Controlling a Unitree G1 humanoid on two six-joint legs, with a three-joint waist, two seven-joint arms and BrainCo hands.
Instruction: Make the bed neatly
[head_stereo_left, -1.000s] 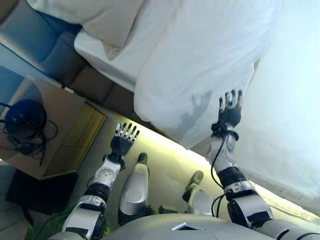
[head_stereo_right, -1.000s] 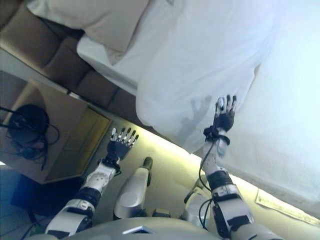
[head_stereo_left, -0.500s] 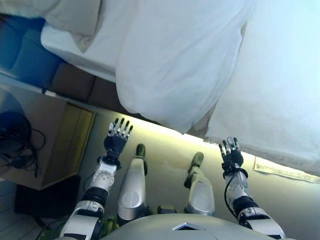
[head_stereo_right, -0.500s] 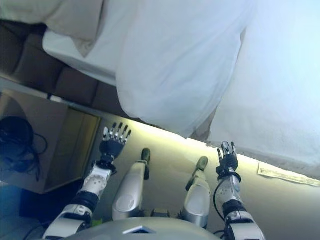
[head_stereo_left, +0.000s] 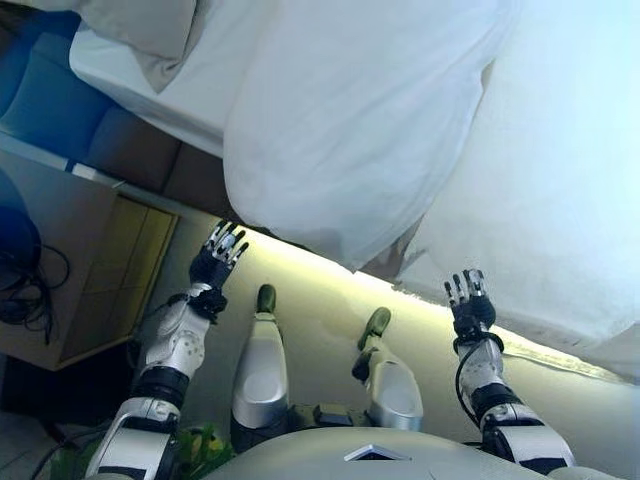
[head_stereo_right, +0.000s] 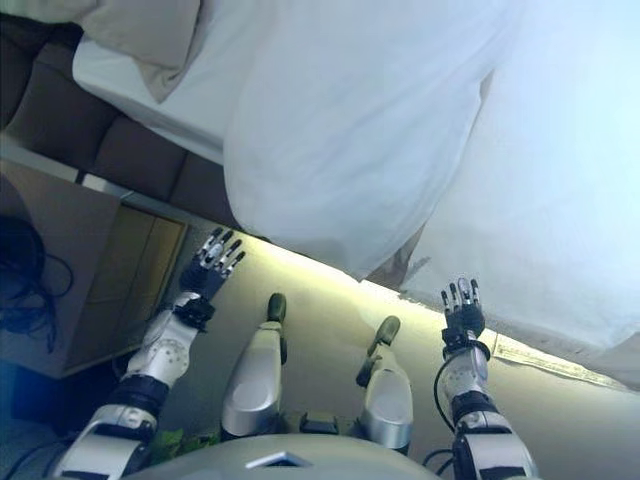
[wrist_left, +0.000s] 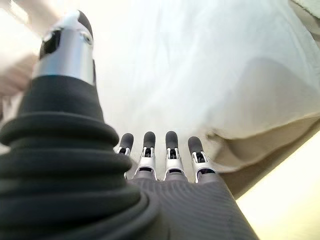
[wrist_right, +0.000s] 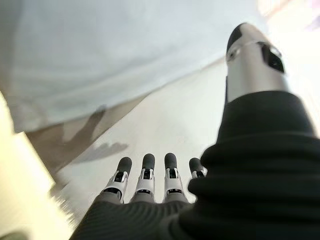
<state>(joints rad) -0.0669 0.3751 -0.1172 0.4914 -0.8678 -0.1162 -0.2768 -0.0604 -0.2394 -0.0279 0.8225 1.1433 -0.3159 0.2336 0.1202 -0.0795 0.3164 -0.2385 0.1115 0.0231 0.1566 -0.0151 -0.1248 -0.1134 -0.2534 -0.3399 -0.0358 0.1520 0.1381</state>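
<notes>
A white duvet (head_stereo_left: 370, 120) lies bunched on the bed and hangs over its near edge toward the floor. A beige pillow (head_stereo_left: 150, 25) lies at the head end, on the white sheet (head_stereo_left: 130, 75). My left hand (head_stereo_left: 215, 258) is open, fingers straight, just below the hanging fold and apart from it; the left wrist view shows its fingers (wrist_left: 160, 157) pointing at the duvet (wrist_left: 210, 75). My right hand (head_stereo_left: 468, 300) is open at the bed's edge, fingers over the white bedding, holding nothing; its fingers (wrist_right: 150, 172) show straight in the right wrist view.
A wooden bedside table (head_stereo_left: 80, 280) stands at the left with black cables (head_stereo_left: 25, 285) on it. The padded headboard (head_stereo_right: 110, 140) runs along the upper left. A lit strip of floor (head_stereo_left: 320, 290) runs under the bed's edge.
The right hand has come off the duvet and dropped down to the bed's edge. The left hand has moved a little at the same height. The camera has shifted.
</notes>
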